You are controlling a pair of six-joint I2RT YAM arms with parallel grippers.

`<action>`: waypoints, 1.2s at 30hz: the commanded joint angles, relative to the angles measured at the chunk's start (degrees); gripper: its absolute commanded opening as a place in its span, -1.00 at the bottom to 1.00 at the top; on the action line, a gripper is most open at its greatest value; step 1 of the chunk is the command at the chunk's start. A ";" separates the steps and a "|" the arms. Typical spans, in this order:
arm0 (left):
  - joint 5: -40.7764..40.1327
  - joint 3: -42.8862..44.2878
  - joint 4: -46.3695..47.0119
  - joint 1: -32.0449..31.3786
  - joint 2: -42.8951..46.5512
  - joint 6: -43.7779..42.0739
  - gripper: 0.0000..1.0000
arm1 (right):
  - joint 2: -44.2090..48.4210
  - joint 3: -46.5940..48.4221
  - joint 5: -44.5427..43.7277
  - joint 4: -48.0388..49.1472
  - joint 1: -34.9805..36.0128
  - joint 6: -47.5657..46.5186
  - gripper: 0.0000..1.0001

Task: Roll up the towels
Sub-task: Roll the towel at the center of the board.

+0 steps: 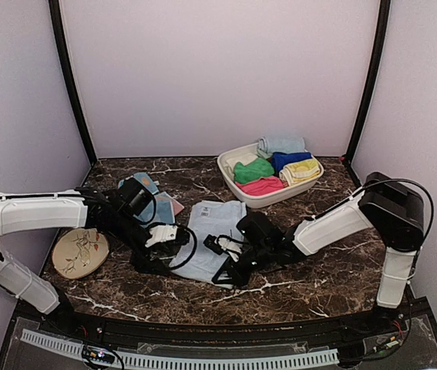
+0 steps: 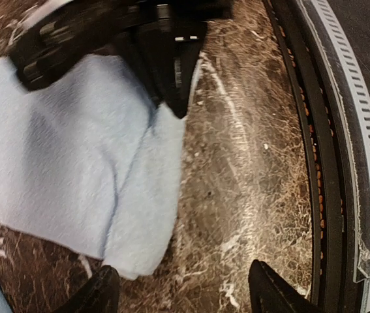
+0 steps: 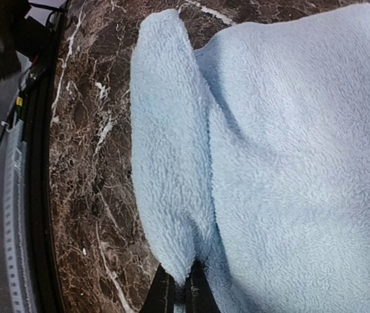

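Note:
The plain pale blue towel (image 1: 212, 223) lies flat mid-table, its near edge folded over into a thick lip (image 3: 165, 163). My right gripper (image 3: 179, 295) is shut on that lip at the near edge; the left wrist view shows it from the front (image 2: 171, 72), pinching the towel's edge. My left gripper (image 2: 185, 293) is open just off the towel's near corner (image 2: 136, 261), nothing between its fingers (image 2: 100, 295). The spotted blue towel (image 1: 155, 202) lies at the back left, mostly hidden by my left arm.
A white basin (image 1: 230, 166) at the back right holds several rolled towels, green, pink, dark blue and yellow among them. A round beige plate (image 1: 80, 253) sits at the left. The table's front rail (image 2: 367, 163) runs close to both grippers.

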State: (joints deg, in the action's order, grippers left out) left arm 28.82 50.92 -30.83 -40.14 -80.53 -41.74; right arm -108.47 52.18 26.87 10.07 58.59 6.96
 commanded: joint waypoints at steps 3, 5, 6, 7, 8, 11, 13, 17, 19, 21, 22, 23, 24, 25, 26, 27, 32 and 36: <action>-6.27 -0.82 3.57 -7.00 -4.31 -6.12 0.38 | -4.83 -0.44 17.30 1.42 -4.16 15.02 -1.00; -7.29 0.19 4.41 -7.62 -6.67 -6.47 0.33 | -5.44 -0.74 18.86 3.24 -4.99 17.91 -1.00; -7.81 0.83 4.76 -7.74 -7.92 -6.55 0.30 | -5.58 -0.77 19.29 3.78 -5.36 19.11 -1.00; -8.77 1.23 5.42 -7.76 -9.04 -6.52 0.28 | -5.84 -0.71 19.81 4.05 -5.67 20.12 -1.00; -9.79 1.50 6.36 -7.76 -9.82 -6.45 0.27 | -6.11 -0.48 20.53 4.23 -5.94 20.87 -1.00; -10.90 1.48 7.93 -7.76 -10.90 -6.68 0.25 | -6.72 0.29 21.86 3.50 -6.20 21.92 -1.00; -10.95 1.40 8.16 -7.84 -10.96 -6.60 0.25 | -6.93 0.67 22.27 2.89 -6.36 22.06 -1.00; -13.04 2.35 8.65 -8.02 -12.62 -5.51 0.21 | -7.14 0.89 22.84 2.14 -6.85 22.24 -1.00; -13.88 3.01 8.45 -8.19 -13.68 -5.07 0.19 | -7.20 0.90 23.48 2.27 -6.97 22.81 -1.00; -13.61 3.81 7.40 -8.43 -14.60 -5.38 0.18 | -7.21 0.99 23.62 2.63 -7.00 23.39 -1.00; -13.33 4.01 7.28 -8.60 -14.88 -5.58 0.16 | -7.20 1.00 23.58 2.81 -7.00 23.58 -1.00; -13.04 4.17 7.15 -8.78 -15.10 -5.70 0.14 | -7.20 1.00 23.58 2.88 -7.00 23.76 -1.00; -12.63 4.38 6.92 -8.81 -15.47 -5.78 0.08 | -7.20 1.12 23.58 3.00 -7.06 23.92 -1.00; -12.16 4.76 6.47 -8.81 -16.03 -5.84 0.00 | -7.16 1.23 23.44 3.06 -7.04 24.09 -0.99; -11.85 5.19 5.92 -8.81 -16.69 -5.83 -0.07 | -6.84 1.25 23.05 3.17 -7.08 24.17 -0.92; -11.69 5.49 5.49 -8.81 -17.48 -5.77 -0.16 | -6.37 1.18 22.58 3.53 -7.04 24.09 -0.84; -8.78 6.47 3.10 -8.51 -20.03 -3.24 -0.55 | -1.96 0.68 15.47 2.48 -7.32 20.92 -0.52; -5.65 7.27 0.31 -7.96 -20.91 -1.95 -1.00 | 3.69 -2.38 8.82 3.28 -7.52 16.90 -0.31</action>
State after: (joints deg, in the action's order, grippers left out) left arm 18.63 57.54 -24.36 -48.29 -99.77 -45.50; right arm -110.80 52.23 43.99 12.62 51.68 28.18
